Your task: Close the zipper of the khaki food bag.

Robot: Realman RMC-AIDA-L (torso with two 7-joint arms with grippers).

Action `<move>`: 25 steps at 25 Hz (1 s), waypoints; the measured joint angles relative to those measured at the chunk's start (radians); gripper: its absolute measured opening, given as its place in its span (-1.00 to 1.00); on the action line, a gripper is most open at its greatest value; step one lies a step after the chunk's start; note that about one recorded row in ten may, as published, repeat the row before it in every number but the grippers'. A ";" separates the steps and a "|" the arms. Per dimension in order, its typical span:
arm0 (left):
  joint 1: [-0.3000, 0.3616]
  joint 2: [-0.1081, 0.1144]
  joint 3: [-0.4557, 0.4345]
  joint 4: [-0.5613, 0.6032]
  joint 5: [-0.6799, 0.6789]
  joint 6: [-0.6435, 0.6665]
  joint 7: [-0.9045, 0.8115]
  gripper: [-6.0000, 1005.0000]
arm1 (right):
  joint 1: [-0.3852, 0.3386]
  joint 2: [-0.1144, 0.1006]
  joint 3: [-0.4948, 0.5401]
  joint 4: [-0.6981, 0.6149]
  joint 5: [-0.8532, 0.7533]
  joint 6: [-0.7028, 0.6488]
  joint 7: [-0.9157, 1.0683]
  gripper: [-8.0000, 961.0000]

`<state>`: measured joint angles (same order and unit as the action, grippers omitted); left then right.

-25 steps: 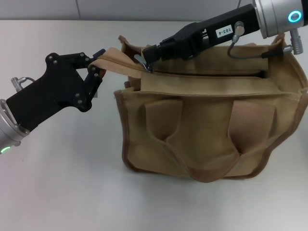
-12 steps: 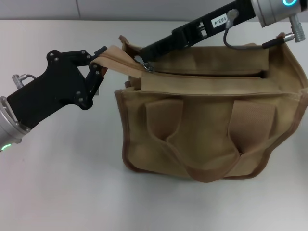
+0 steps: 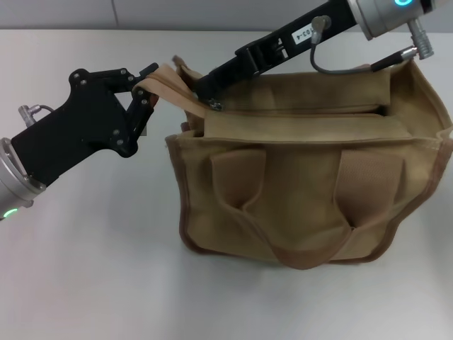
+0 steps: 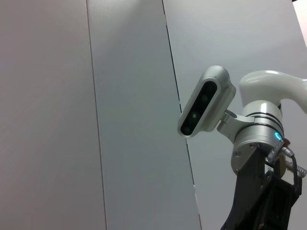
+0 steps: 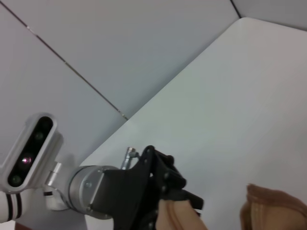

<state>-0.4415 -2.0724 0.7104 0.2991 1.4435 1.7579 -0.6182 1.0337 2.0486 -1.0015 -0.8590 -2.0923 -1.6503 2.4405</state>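
The khaki food bag (image 3: 304, 191) stands upright on the white table, handles hanging down its front. The zipper (image 3: 297, 111) runs along its top and looks closed, with the silver pull tab (image 3: 213, 105) at the bag's left end. My left gripper (image 3: 146, 88) is shut on the bag's khaki end tab (image 3: 166, 81) and holds it out to the left. It also shows in the right wrist view (image 5: 184, 196), gripping that tab (image 5: 172, 218). My right gripper (image 3: 205, 88) reaches over the bag from the back right, its thin fingers partly open right at the pull tab.
The white table (image 3: 85, 269) extends to the left of and in front of the bag. A grey panelled wall (image 3: 71, 14) stands behind. The left wrist view shows only the wall and my right arm's wrist with its camera (image 4: 206, 103).
My right arm has swung upward at the wrist and its fingertips shifted slightly left with the pull tab. The left gripper keeps hold of the end tab, shifted slightly up.
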 joint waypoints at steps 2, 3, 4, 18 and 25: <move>-0.001 0.000 0.001 0.000 0.000 0.000 0.000 -0.89 | 0.003 0.002 0.000 0.000 0.002 -0.004 0.003 -0.58; -0.001 0.000 0.001 0.000 0.000 0.000 0.000 -0.89 | 0.004 0.002 0.000 0.000 0.004 -0.005 0.003 -0.58; -0.002 0.000 -0.001 -0.005 0.000 -0.001 0.000 -0.89 | 0.003 0.003 0.000 0.000 0.006 -0.006 0.004 -0.59; 0.004 0.000 -0.003 -0.009 -0.003 -0.002 0.002 -0.89 | -0.012 -0.003 0.000 -0.023 -0.043 -0.004 -0.001 -0.54; 0.003 0.000 -0.003 -0.010 -0.011 -0.008 0.002 -0.88 | -0.004 0.003 -0.007 -0.029 -0.053 -0.010 -0.008 -0.52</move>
<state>-0.4388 -2.0724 0.7072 0.2894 1.4326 1.7500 -0.6165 1.0297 2.0521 -1.0080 -0.8882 -2.1453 -1.6605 2.4330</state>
